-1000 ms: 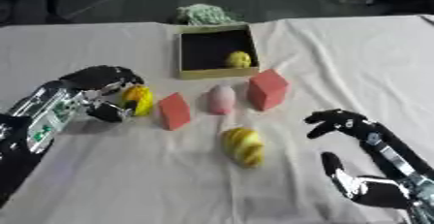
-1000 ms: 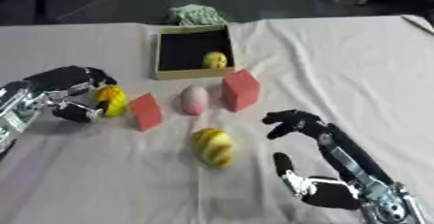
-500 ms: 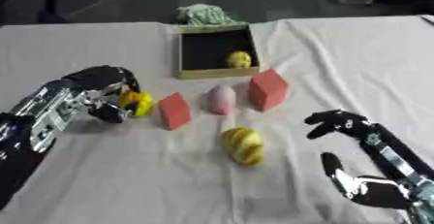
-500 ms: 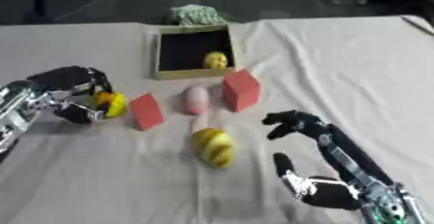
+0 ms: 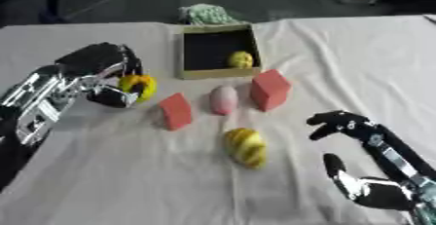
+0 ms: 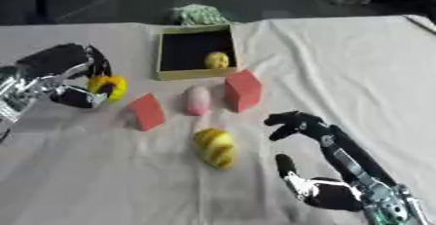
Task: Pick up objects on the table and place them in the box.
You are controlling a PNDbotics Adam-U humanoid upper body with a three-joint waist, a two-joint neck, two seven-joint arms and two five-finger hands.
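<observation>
A desk (image 5: pixel 340 58) under a pale, creased cloth carries everything. At the far middle stands a shallow box (image 5: pixel 189 72) with tan walls and a dark floor; a small yellow fruit (image 5: pixel 241 59) lies in its near right corner. A green-and-white bundle (image 5: pixel 207 13) sits just beyond the box's far wall, touching or nearly touching it.

Near the box's near right corner stands a red block (image 5: pixel 270 89), upright. Just left of it lies a pink oval thing (image 5: pixel 224 99), its long axis running near to far. Left again is a second red block (image 5: pixel 176 111), tilted, its long side also running roughly near to far. Nearer, in the middle of the desk, lies a yellow striped fruit (image 5: pixel 245 146), long axis running from far left to near right, well apart from the others.

The left hand (image 5: pixel 100 68) is at the left of the desk, its fingers curled round a yellow and orange round thing (image 5: pixel 138 85), which shows at the hand's right side, just left of the tilted red block. Both red blocks and the pink thing lie between this hand and the box's right side.

The right hand (image 6: pixel 317 170) shows at the near right, palm inward, fingers half curled and holding nothing.

No writing can be read on anything.
</observation>
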